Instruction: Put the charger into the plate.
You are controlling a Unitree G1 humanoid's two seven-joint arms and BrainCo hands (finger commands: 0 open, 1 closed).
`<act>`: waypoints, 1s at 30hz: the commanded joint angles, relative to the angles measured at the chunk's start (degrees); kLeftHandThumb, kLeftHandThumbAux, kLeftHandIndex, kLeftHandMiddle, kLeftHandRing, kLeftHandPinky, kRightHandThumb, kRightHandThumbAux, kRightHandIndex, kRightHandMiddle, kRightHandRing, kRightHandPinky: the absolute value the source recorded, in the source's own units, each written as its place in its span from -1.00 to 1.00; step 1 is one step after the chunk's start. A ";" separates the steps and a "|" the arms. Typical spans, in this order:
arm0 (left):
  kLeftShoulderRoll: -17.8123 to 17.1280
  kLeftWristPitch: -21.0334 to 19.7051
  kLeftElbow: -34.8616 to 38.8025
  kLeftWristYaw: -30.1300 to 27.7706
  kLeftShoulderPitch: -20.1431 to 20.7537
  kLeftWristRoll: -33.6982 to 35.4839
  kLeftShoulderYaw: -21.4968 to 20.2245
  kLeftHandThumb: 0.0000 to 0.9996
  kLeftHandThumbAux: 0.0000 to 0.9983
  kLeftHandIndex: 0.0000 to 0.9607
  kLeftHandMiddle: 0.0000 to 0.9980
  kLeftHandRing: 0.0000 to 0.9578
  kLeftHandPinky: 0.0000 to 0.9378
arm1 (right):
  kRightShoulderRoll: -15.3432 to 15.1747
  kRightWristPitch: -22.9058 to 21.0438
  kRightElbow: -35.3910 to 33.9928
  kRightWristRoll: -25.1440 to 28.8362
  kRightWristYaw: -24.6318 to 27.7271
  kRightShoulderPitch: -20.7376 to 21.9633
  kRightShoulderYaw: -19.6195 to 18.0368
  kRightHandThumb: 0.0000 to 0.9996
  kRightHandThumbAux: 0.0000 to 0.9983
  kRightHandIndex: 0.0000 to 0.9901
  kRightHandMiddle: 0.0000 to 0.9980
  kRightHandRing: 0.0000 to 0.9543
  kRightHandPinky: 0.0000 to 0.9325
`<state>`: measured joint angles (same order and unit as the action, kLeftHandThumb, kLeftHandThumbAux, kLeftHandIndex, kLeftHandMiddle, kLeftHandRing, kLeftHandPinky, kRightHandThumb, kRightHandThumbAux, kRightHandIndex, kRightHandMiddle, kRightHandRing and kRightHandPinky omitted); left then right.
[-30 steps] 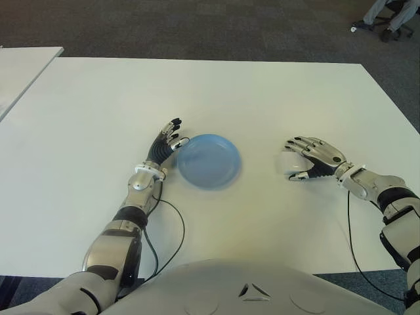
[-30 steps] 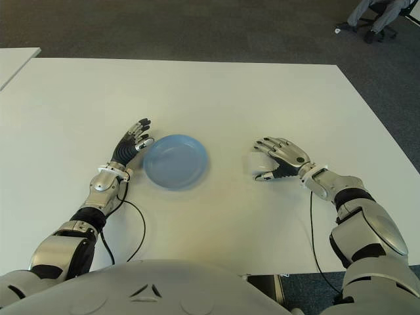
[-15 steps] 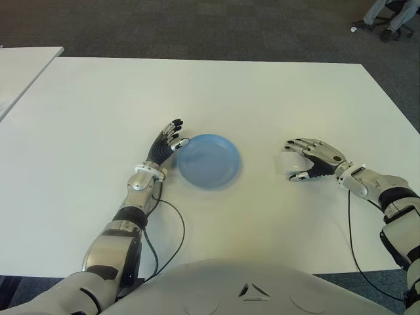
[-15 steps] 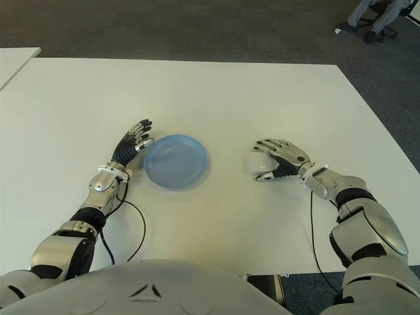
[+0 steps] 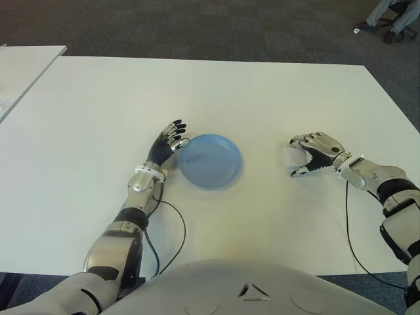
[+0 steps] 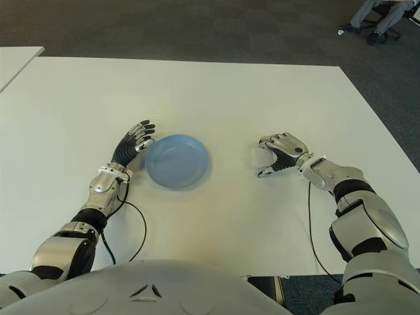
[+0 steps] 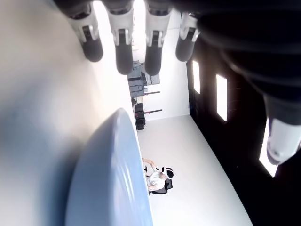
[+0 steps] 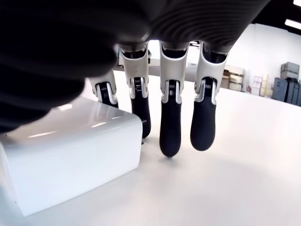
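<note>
Right wrist view shows the right hand (image 8: 160, 117) curling over the white charger (image 8: 70, 155), not yet gripped, at three o'clock from the blue plate (image 5: 210, 161). Next: close, lift. Left hand (image 5: 167, 141), spread, sits at the plate's nine o'clock.

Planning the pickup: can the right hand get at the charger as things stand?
Probably yes. The right hand is already at the charger, fingers curled over its far side, not clearly gripping. Nothing lies between them on the table.
</note>
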<state>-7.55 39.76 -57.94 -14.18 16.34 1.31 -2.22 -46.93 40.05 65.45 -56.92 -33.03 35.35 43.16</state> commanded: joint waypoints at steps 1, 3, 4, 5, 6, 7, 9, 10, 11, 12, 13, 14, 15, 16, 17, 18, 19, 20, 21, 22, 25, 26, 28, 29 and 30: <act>0.93 -1.51 -1.88 -0.98 -3.17 0.53 -0.37 -1.00 0.01 -0.73 -0.59 -0.60 -0.62 | -0.45 -5.94 0.75 -3.21 2.54 -2.62 2.09 0.70 0.35 -0.18 0.08 0.67 0.73; 1.04 -1.48 -1.83 -0.99 -3.17 0.61 -0.47 -1.00 0.00 -0.72 -0.58 -0.59 -0.61 | -0.65 -7.18 0.10 -3.57 3.01 -2.55 2.47 0.70 0.35 -0.18 0.08 0.67 0.71; 1.09 -1.49 -1.82 -0.98 -3.16 0.63 -0.51 -1.00 -0.01 -0.72 -0.57 -0.58 -0.60 | -0.73 -7.60 -0.12 -3.70 3.12 -2.51 2.63 0.69 0.35 -0.18 0.07 0.67 0.71; 1.15 -1.48 -1.77 -1.00 -3.17 0.68 -0.56 -1.00 -0.01 -0.72 -0.57 -0.58 -0.59 | -0.81 -7.99 -0.32 -3.90 3.07 -2.48 2.83 0.69 0.35 -0.18 0.07 0.66 0.71; 1.19 -1.48 -1.73 -1.03 -3.17 0.70 -0.62 -1.00 -0.01 -0.72 -0.55 -0.56 -0.57 | -0.88 -8.25 -0.47 -4.01 3.04 -2.48 2.97 0.69 0.36 -0.18 0.07 0.66 0.71; 1.21 -1.47 -1.70 -1.06 -3.18 0.69 -0.68 -1.00 -0.02 -0.71 -0.55 -0.56 -0.56 | -0.92 -8.41 -0.60 -4.03 3.02 -2.51 3.06 0.69 0.36 -0.18 0.07 0.66 0.71; 1.26 -1.41 -1.53 -1.11 -3.23 0.68 -0.85 -1.00 -0.02 -0.71 -0.54 -0.54 -0.55 | -0.99 -8.82 -0.80 -4.19 2.84 -2.54 3.33 0.69 0.36 -0.18 0.07 0.66 0.70; 1.28 -1.33 -1.46 -1.05 -3.24 0.61 -0.91 -1.00 -0.02 -0.71 -0.53 -0.54 -0.54 | -1.06 -9.03 -0.97 -4.33 2.76 -2.53 3.50 0.69 0.36 -0.18 0.07 0.66 0.70; 1.33 -1.24 -1.38 -0.88 -3.25 0.47 -0.91 -1.00 -0.03 -0.71 -0.53 -0.53 -0.53 | -1.14 -9.25 -1.07 -4.56 2.61 -2.48 3.75 0.69 0.36 -0.18 0.07 0.66 0.70; 1.36 -1.19 -1.34 -0.76 -3.26 0.37 -0.90 -1.00 -0.04 -0.71 -0.52 -0.52 -0.53 | -1.21 -9.41 -1.15 -4.67 2.53 -2.45 3.94 0.69 0.36 -0.18 0.07 0.66 0.70; 1.36 -1.16 -1.24 -0.66 -3.29 0.27 -0.88 -1.00 -0.04 -0.70 -0.51 -0.51 -0.53 | -1.29 -9.57 -1.26 -4.82 2.43 -2.42 4.15 0.69 0.36 -0.18 0.07 0.66 0.70; 1.36 -1.16 -1.16 -0.62 -3.31 0.22 -0.87 -1.00 -0.04 -0.70 -0.51 -0.51 -0.53 | -1.34 -9.69 -1.35 -4.88 2.38 -2.41 4.28 0.69 0.36 -0.18 0.08 0.66 0.70; 1.39 -1.24 -1.07 -0.43 -3.33 0.13 -0.86 -1.00 -0.04 -0.70 -0.51 -0.51 -0.53 | -1.43 -9.89 -1.49 -5.07 2.25 -2.38 4.45 0.69 0.36 -0.18 0.08 0.66 0.70; 1.41 -1.29 -1.01 -0.30 -3.34 0.07 -0.85 -1.00 -0.04 -0.70 -0.50 -0.51 -0.53 | -1.51 -10.04 -1.60 -5.20 2.15 -2.36 4.57 0.69 0.36 -0.18 0.08 0.65 0.69; 1.44 -1.34 -0.98 -0.13 -3.34 0.00 -0.85 -1.00 -0.05 -0.70 -0.50 -0.51 -0.53 | -1.61 -10.16 -1.77 -5.29 2.10 -2.36 4.66 0.69 0.36 -0.18 0.08 0.65 0.68; 1.45 -1.36 -0.96 -0.03 -3.35 -0.05 -0.85 -1.00 -0.05 -0.70 -0.50 -0.50 -0.53 | -1.67 -10.24 -1.90 -5.32 2.08 -2.36 4.74 0.69 0.36 -0.18 0.08 0.65 0.68; 1.46 -1.32 -0.94 0.18 -3.37 -0.14 -0.86 -1.00 -0.05 -0.70 -0.50 -0.50 -0.53 | -1.75 -10.36 -2.03 -5.36 2.08 -2.35 4.84 0.69 0.36 -0.17 0.08 0.65 0.68; 1.46 -1.30 -0.92 0.33 -3.38 -0.21 -0.87 -1.00 -0.06 -0.70 -0.50 -0.50 -0.53 | -1.80 -10.45 -2.12 -5.37 2.09 -2.34 4.94 0.69 0.36 -0.17 0.08 0.64 0.67; 1.51 -1.23 -0.95 0.56 -3.36 -0.32 -0.85 -1.00 -0.06 -0.70 -0.50 -0.50 -0.52 | -1.85 -10.68 -2.17 -5.50 2.00 -2.29 5.09 0.69 0.36 -0.17 0.08 0.64 0.67; 1.54 -1.20 -0.97 0.71 -3.35 -0.40 -0.84 -1.00 -0.07 -0.70 -0.50 -0.51 -0.52 | -1.89 -10.84 -2.21 -5.59 1.94 -2.26 5.21 0.69 0.36 -0.17 0.08 0.64 0.67; 1.63 -1.03 -1.03 0.96 -3.32 -0.47 -0.84 -1.00 -0.08 -0.70 -0.51 -0.50 -0.51 | -2.08 -11.27 -2.58 -5.91 1.84 -2.18 5.41 0.68 0.36 -0.17 0.08 0.63 0.67; 1.67 -1.00 -1.07 1.03 -3.30 -0.50 -0.83 -1.00 -0.08 -0.69 -0.51 -0.50 -0.50 | -2.09 -11.38 -2.62 -6.03 1.80 -2.17 5.43 0.68 0.36 -0.17 0.08 0.63 0.67; 1.72 -0.87 -1.12 1.15 -3.28 -0.52 -0.85 -1.00 -0.09 -0.69 -0.51 -0.50 -0.50 | -2.19 -11.73 -2.90 -6.30 1.73 -2.16 5.51 0.68 0.36 -0.17 0.08 0.63 0.67; 1.78 -0.82 -1.21 1.27 -3.24 -0.57 -0.84 -1.00 -0.09 -0.69 -0.51 -0.50 -0.50 | -2.25 -11.90 -2.98 -6.45 1.58 -2.13 5.58 0.68 0.36 -0.17 0.08 0.63 0.67; 1.82 -0.79 -1.28 1.35 -3.20 -0.60 -0.84 -1.00 -0.08 -0.69 -0.50 -0.50 -0.50 | -2.29 -12.03 -3.03 -6.54 1.47 -2.11 5.65 0.68 0.36 -0.17 0.08 0.63 0.67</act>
<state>-6.55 40.72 -57.02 -13.70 15.56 1.39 -3.41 -48.77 29.35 61.77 -60.74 -33.08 35.45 47.25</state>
